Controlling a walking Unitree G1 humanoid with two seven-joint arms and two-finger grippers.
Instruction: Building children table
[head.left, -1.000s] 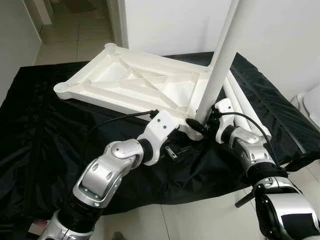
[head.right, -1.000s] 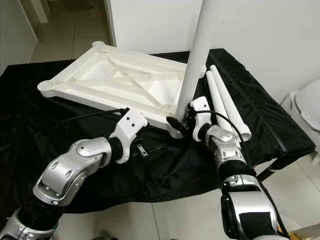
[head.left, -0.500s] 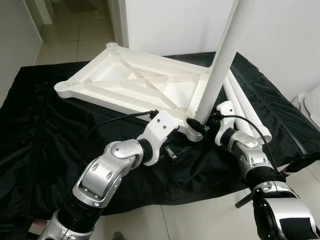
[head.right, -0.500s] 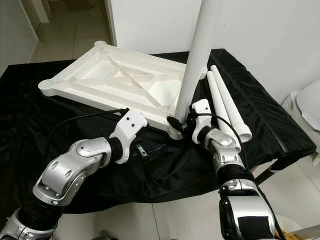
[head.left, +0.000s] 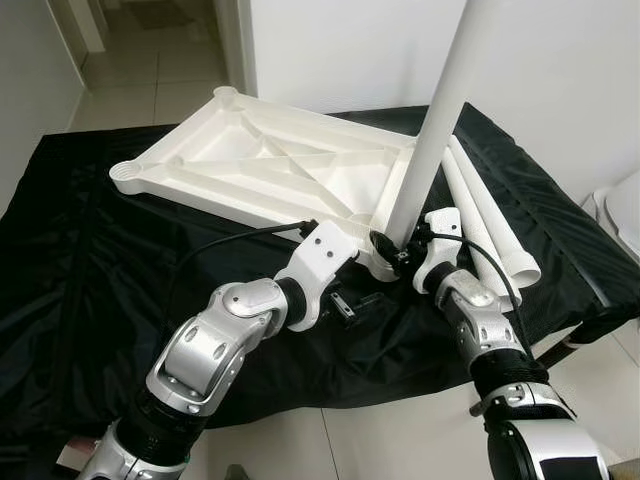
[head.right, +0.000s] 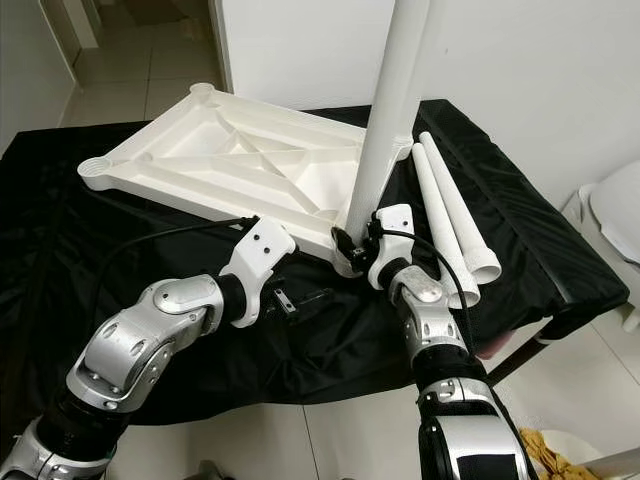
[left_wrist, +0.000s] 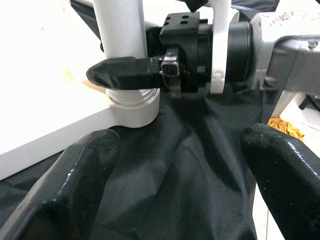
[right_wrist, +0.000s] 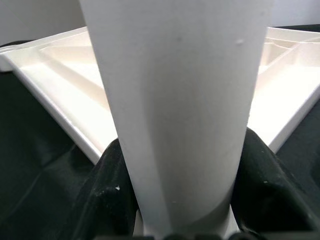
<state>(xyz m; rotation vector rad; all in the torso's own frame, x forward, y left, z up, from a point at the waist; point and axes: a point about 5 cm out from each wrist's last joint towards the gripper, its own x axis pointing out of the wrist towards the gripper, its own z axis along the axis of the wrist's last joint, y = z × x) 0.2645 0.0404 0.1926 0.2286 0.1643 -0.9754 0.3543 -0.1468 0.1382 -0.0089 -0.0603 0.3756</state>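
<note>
The white table top (head.left: 260, 170) lies upside down on a black cloth (head.left: 90, 260). A white leg (head.left: 435, 120) stands upright in the socket at its near right corner. My right gripper (head.left: 385, 245) is shut on this leg just above the socket; in the right wrist view its fingers (right_wrist: 115, 185) press on both sides of the leg (right_wrist: 175, 100). My left gripper (head.right: 300, 298) hovers open low over the cloth just in front of that corner. Its fingers (left_wrist: 85, 180) are spread wide and hold nothing.
Two loose white legs (head.left: 490, 220) lie side by side on the cloth to the right of the table top. A white wall stands close behind. A doorway with tiled floor (head.left: 150, 70) opens at the back left. A white object (head.left: 625, 210) stands at the right edge.
My right forearm has swung left, closer to the leg's base, its gripper still on the leg. The left arm has stayed where it was.
</note>
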